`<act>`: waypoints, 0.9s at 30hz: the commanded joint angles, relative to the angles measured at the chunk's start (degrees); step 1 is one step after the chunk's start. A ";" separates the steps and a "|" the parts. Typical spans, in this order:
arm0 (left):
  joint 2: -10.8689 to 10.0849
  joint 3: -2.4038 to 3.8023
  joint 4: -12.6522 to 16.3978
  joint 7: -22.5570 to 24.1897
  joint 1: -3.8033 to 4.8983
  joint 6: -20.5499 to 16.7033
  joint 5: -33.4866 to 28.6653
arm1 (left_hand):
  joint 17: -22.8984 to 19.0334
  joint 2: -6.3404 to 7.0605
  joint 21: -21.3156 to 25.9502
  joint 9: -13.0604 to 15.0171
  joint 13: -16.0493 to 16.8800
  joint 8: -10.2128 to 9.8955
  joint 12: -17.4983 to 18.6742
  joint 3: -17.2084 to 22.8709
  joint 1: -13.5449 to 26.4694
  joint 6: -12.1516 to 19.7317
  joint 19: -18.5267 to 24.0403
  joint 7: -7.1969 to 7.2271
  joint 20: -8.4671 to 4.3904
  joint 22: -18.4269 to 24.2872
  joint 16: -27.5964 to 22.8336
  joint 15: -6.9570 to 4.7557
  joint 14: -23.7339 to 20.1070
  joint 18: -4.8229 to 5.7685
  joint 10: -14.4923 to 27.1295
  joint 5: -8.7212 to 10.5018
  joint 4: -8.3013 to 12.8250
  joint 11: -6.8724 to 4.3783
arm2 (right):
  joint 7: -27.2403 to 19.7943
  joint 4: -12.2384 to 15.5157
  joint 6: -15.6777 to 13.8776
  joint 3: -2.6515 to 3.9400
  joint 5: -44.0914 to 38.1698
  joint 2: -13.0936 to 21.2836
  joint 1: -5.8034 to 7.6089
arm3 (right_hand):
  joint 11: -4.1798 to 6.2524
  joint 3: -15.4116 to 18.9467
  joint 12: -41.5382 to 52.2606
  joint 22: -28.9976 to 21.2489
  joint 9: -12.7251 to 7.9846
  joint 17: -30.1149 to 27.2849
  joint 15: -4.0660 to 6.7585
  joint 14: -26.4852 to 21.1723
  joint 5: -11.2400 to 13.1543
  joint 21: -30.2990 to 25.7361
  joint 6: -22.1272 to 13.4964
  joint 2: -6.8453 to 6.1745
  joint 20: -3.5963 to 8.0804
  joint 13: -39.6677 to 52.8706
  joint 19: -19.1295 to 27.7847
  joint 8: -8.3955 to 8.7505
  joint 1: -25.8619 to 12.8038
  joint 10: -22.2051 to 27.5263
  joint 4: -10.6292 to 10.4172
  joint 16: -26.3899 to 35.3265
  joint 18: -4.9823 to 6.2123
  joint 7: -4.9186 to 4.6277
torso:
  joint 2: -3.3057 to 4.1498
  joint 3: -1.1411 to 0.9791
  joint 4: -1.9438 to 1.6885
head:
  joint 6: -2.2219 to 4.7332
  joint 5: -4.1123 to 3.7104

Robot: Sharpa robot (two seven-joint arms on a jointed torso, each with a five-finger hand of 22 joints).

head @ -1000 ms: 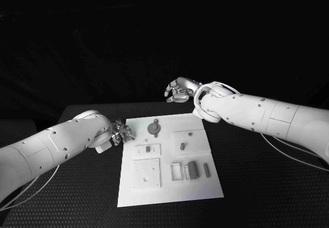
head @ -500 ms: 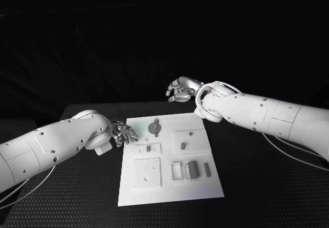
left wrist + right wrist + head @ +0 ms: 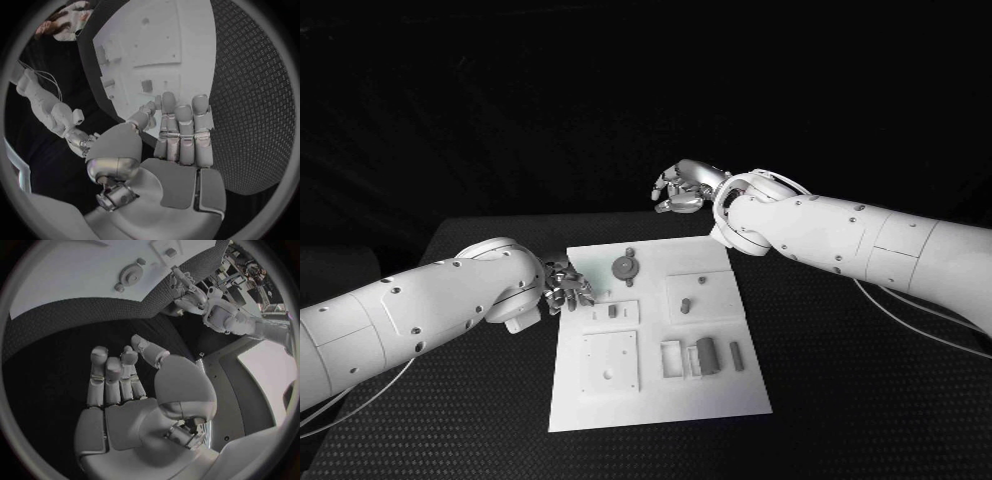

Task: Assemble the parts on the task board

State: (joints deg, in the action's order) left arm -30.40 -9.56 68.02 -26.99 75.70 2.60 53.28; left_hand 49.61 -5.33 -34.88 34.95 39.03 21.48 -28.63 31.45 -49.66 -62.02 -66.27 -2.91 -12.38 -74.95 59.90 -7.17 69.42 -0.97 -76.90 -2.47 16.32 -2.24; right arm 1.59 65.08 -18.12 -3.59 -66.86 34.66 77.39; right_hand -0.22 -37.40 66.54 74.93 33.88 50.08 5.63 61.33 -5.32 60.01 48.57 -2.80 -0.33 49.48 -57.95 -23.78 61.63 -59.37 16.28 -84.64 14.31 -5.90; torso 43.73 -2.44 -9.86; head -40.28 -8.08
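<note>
Centrally, the task board lies on the table. At its left edge the left hand is nearly closed, fingers curled in. Upper centre, the right hand hovers, fingers curled, empty. Small grey parts are hard to distinguish.

The table had a rough, dotted black matt surface. The task board looked like smooth matt white plastic. Both hands, left and right, shone like polished metal; the arms were smooth white plastic.
</note>
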 commanded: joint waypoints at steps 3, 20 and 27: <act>0.39 -0.78 0.20 -0.27 -0.08 -0.38 3.35 | 0.20 0.27 -0.22 0.51 0.13 1.36 -0.44 0.30 0.37 -0.91 -0.43 -0.30 -0.02 -0.87 0.34 -0.03 0.51 -1.98 -1.14 -0.33 0.02 -0.47 | -0.43 -0.01 0.50 0.03 -0.05 -0.01 -0.01 | 0.69 0.31 -0.25 0.72 0.07 0.10 0.53 -0.07 -0.13 -0.40 8.53 -0.42 -0.12 0.09 0.10 0.25 0.24 4.62 0.04 0.38 0.69 0.35 | 0.03 -0.02 0.04 | -0.26 0.00; 1.48 -1.70 -0.42 -0.44 -1.20 -0.45 4.22 | 0.76 0.06 -0.60 0.46 0.53 1.68 -0.76 0.20 1.44 -1.59 -0.97 0.00 -0.29 -1.11 0.76 -0.29 1.04 -1.98 -1.75 -0.32 -0.07 -0.76 | -0.47 0.05 0.44 0.03 -0.05 0.04 -0.01 | 0.69 0.30 -0.26 0.73 0.08 0.10 0.53 -0.08 -0.14 -0.41 8.54 -0.45 -0.13 0.10 0.10 0.29 0.24 4.62 0.05 0.39 0.69 0.35 | 0.00 -0.03 0.03 | -0.44 -0.12; 1.63 -1.73 -0.47 -0.50 -1.27 -0.17 4.22 | 0.87 0.01 -0.68 0.44 0.62 1.72 -0.82 0.24 1.56 -1.68 -1.06 0.05 -0.36 -1.14 0.85 -0.35 1.14 -2.00 -1.83 -0.32 -0.02 -0.83 | -0.47 0.12 0.44 0.03 -0.05 0.11 -0.01 | 0.69 0.30 -0.26 0.73 0.09 0.11 0.53 -0.07 -0.14 -0.42 8.55 -0.45 -0.13 0.10 0.10 0.30 0.24 4.62 0.04 0.39 0.69 0.35 | -0.02 -0.04 0.02 | -0.53 -0.20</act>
State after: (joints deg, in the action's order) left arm -28.94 -11.18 67.56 -27.45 74.61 2.38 57.06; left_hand 50.43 -4.74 -35.33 35.47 39.60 23.14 -29.19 31.47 -47.99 -63.44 -66.98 -2.92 -12.70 -74.92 60.52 -7.55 70.23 -0.96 -78.52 -2.67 16.28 -3.08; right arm 1.59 65.11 -18.12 -3.59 -66.83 34.76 77.39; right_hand -0.22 -37.40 66.54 74.93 33.92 50.12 5.71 61.13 -5.32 59.80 48.57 -2.80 -0.33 49.52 -57.95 -23.78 61.63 -59.37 16.28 -84.64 14.31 -5.90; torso 43.71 -2.48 -9.83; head -40.78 -8.26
